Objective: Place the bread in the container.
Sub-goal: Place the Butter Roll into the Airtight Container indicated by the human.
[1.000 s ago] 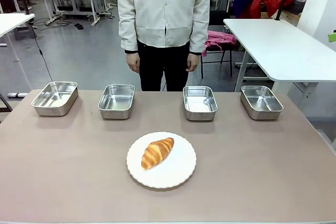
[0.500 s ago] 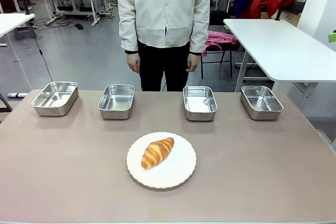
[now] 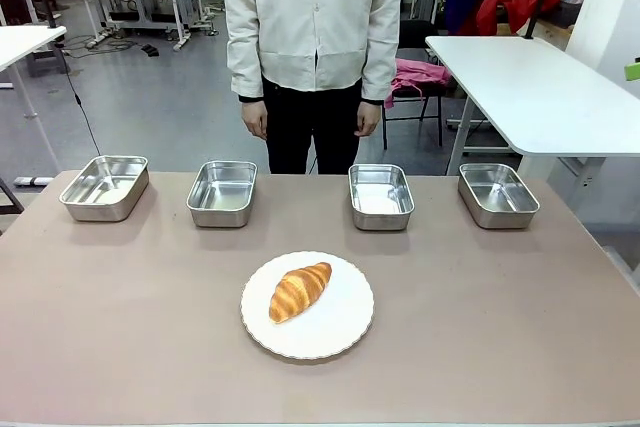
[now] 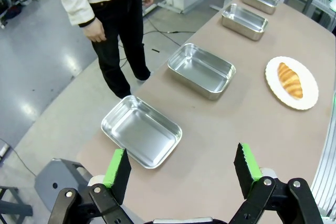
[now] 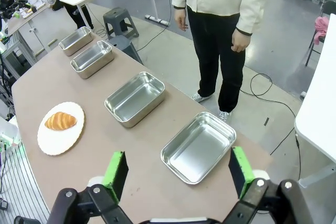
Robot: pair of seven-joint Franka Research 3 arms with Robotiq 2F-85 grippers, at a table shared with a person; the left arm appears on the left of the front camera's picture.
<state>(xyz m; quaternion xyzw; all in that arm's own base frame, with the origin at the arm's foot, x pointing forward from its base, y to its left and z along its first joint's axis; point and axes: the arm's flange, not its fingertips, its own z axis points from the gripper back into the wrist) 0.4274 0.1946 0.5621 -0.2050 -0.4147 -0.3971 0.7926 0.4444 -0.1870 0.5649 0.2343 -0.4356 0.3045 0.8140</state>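
Golden bread [image 3: 300, 290] lies well apart from left end effector [image 4: 181, 163] and right end effector [image 5: 177, 166], both released.

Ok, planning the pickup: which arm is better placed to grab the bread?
Left, narrowly. The bread lies slightly left of the table middle, on the plate. The left claw and right claw both hang open and empty at opposite ends.
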